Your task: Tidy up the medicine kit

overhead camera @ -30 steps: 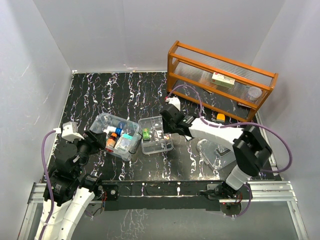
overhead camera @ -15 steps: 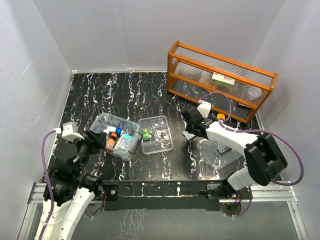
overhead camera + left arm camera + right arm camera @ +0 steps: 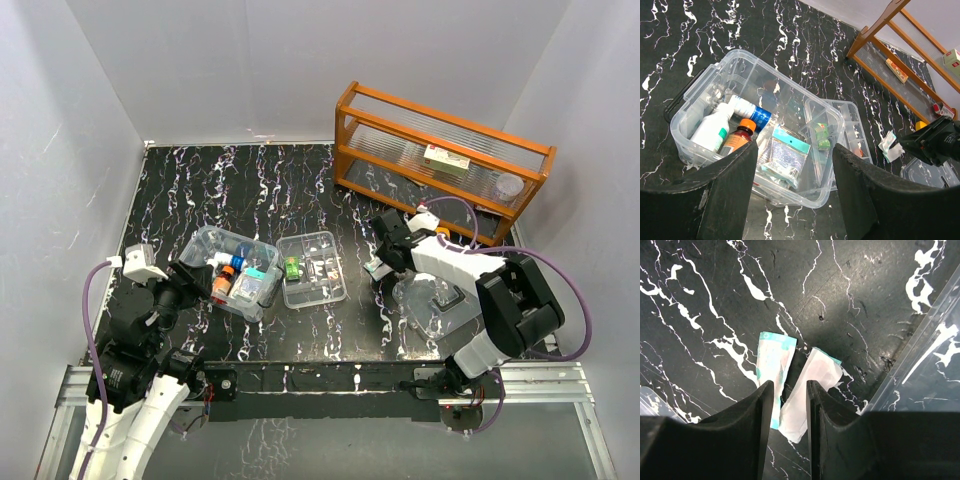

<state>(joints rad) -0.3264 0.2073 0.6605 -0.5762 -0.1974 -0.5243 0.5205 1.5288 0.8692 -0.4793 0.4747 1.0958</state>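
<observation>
Right claw (image 3: 788,390) is part open just over two small packets (image 3: 774,360); the medicine kit (image 3: 203,238) lies to its left, nearer the spread left claw (image 3: 792,150)

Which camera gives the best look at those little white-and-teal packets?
The right wrist view: both packets lie mid-frame, seen close from above, teal edges clear. The left wrist view shows them small and far off; the top view shows only a pale speck.
</observation>
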